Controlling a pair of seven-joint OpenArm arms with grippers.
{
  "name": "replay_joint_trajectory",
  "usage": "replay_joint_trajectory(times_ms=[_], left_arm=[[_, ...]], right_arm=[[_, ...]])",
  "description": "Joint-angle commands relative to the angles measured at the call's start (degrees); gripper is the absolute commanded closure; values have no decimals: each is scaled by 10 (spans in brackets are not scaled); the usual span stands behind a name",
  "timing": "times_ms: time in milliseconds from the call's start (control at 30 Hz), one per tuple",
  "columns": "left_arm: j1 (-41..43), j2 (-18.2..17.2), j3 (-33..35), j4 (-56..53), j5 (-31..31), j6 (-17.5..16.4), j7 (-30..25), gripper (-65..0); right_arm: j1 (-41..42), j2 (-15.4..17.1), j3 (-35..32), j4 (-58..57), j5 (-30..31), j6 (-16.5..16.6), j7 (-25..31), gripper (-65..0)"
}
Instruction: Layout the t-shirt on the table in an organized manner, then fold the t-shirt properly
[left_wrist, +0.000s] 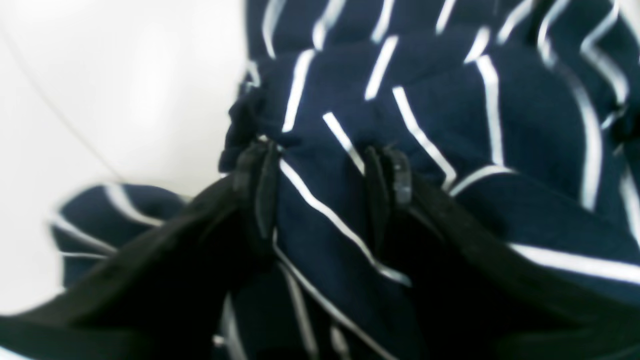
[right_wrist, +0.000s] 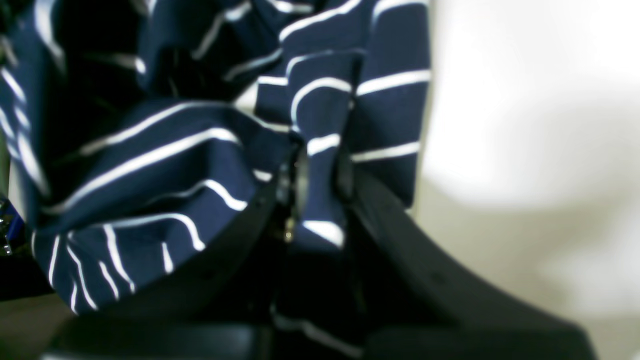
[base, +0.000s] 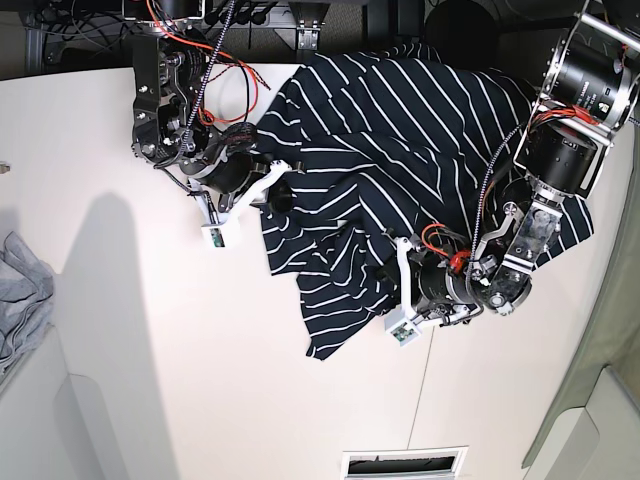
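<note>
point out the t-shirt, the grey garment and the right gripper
t-shirt (base: 400, 150), base view, striped middle of the cloth
grey garment (base: 20, 290), base view, crumpled part at left edge
right gripper (right_wrist: 317, 165), right wrist view, between fingertips pinching cloth

Place: I read this as a robotics lab.
Evidence: bare cream-coloured smooth desk (base: 150, 380), exposed red and black wiring (base: 215, 60) on my two-arm rig, black cable clutter (base: 90, 25) along the far edge.

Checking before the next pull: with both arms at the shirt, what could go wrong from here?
1. The right gripper pinches only a narrow fold of the t-shirt; a pull may slip it out.
2. The left gripper straddles cloth with its jaws apart, so it may lift nothing.
3. The shirt is bunched and may drag crumpled across the table.
</note>
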Motion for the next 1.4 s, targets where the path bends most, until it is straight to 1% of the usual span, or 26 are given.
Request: replay_joint_trajectory(times_ms=[0,33,67,167,200,233,333,400,500,533,567,667,767,833,867,900,933,1000,1033,1067,1100,1167,1267,1367], left_arm=[[-21,-2,2,5,-2,3,-13,-114],[-20,-2,5,5,0,14,-12,-12],[-20,-2,5,5,3,28,-8,0],[-31,-10,-1,8,12,88,9,0],[-37,-17,-7,9,12,99,16,0],[-44,-24,-14,11,12,104,23,0],[-56,-52,-40,21,1,104,27,0],[-56,-74,-57,35,-20,103,37,0],[-56,-105,-76,54,-67,101,71,0],[-55,-114,-81,61,-88,96,81,0],[-54,-122,-85,67,-113,81,91,0],[-40,-141,-95,87,-204,23,123,0],[-10,-155,-99,110,-294,-49,156,0],[13,-159,-99,115,-336,-80,182,0],[24,-159,-99,115,-352,-90,196,0],[35,-159,-99,115,-363,-90,206,0],[46,-159,-99,115,-374,-90,209,-39],[63,-158,-99,115,-386,-90,210,-146],[70,-159,-99,115,-392,-90,209,-186],[74,-159,-99,115,-394,-90,208,-213],[77,-159,-102,115,-394,-90,208,-226],[82,-159,-118,115,-399,-90,208,-227],[83,-159,-162,115,-420,-90,209,-226],[83,-159,-214,115,-450,-90,223,-226]], right_arm=[[8,-1,-1,8,11,10,12,0],[8,-1,-1,8,11,10,11,0],[8,0,-1,8,11,10,11,0],[8,9,0,9,12,10,11,0],[7,14,0,9,14,10,11,0],[7,20,0,9,16,12,10,0],[5,39,1,10,30,22,11,0],[1,52,1,13,43,25,11,0],[-11,74,1,29,50,25,11,0],[-15,82,1,36,52,25,11,0],[-21,91,2,43,52,25,11,0],[-40,111,6,65,52,25,13,0],[-64,119,8,85,52,25,13,0],[-77,119,8,85,52,26,13,0],[-82,119,8,85,52,26,13,0],[-85,119,8,85,52,25,13,0],[-87,119,8,85,52,25,13,-3],[-86,119,8,86,52,25,13,-168],[-84,120,9,92,52,25,16,-231],[-84,120,10,101,52,25,20,-268],[-83,119,12,114,53,25,27,-277],[-82,119,14,149,57,25,40,-276],[-68,116,12,193,85,28,48,-276],[-33,97,3,186,75,30,47,-276]])
